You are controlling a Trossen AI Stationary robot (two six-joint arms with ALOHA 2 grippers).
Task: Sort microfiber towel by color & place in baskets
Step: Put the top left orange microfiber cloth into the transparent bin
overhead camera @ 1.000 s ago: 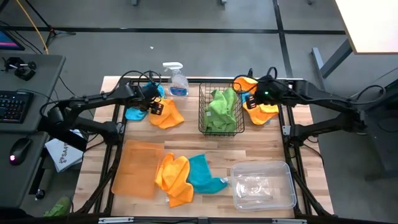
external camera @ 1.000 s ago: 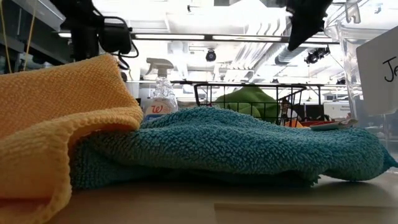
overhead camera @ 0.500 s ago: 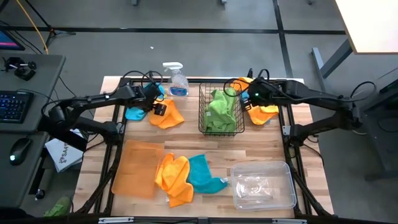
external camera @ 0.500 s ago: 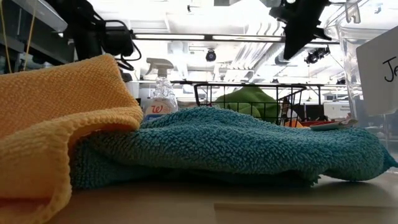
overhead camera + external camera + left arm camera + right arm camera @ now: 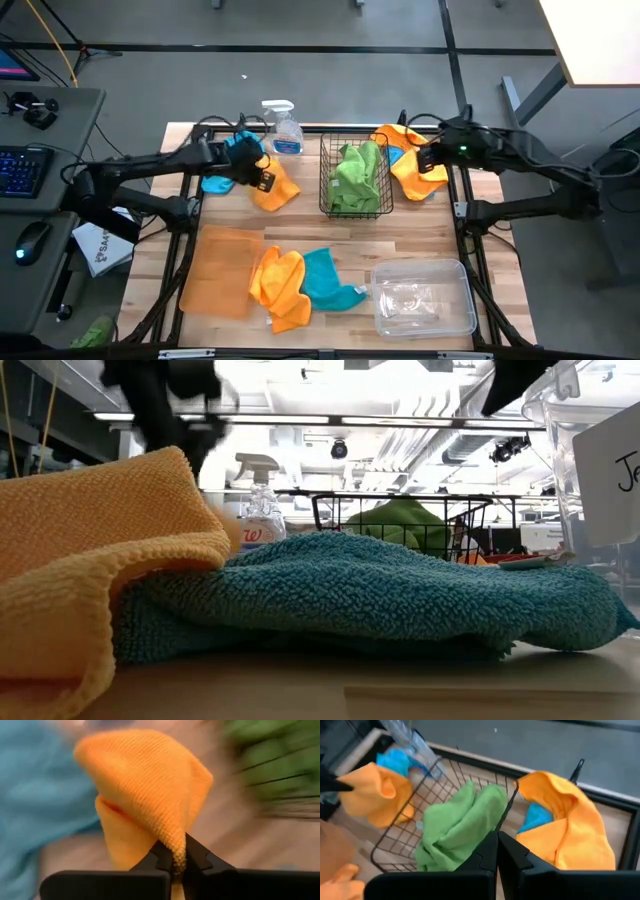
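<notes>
My left gripper [image 5: 262, 179] is shut on an orange microfiber towel [image 5: 277, 187] at the far left, beside turquoise towels [image 5: 214, 183]. My right gripper [image 5: 428, 158] is shut and holds nothing, above an orange towel heap [image 5: 415, 175] with a turquoise towel [image 5: 535, 815] tucked in it. Between the arms stands the black wire basket [image 5: 326, 178] holding green towels [image 5: 357, 175]. Near the front lie the flat orange tray [image 5: 220, 270], orange towels [image 5: 277, 285] resting partly on a turquoise towel [image 5: 325, 280], and the clear bin [image 5: 422, 297]. My left gripper pinches a folded edge of the orange towel [image 5: 175, 851] between its two fingertips, several layers together. The fingers come from the table's left, slanting down. The towel bunches into a peak [image 5: 150, 780] beyond the fingers; whether it is clear of the table I cannot tell.
A clear spray bottle [image 5: 283, 128] with a blue label stands at the far edge, left of the basket. In the low view the front towels [image 5: 380, 595] fill the foreground. Bare wood shows between the basket and the clear bin.
My left gripper has shut on the orange towel and drawn it up, so the towel has bunched narrower than it lay before. My right gripper, still shut, has moved from beside the basket's right rim toward the table's right edge.
</notes>
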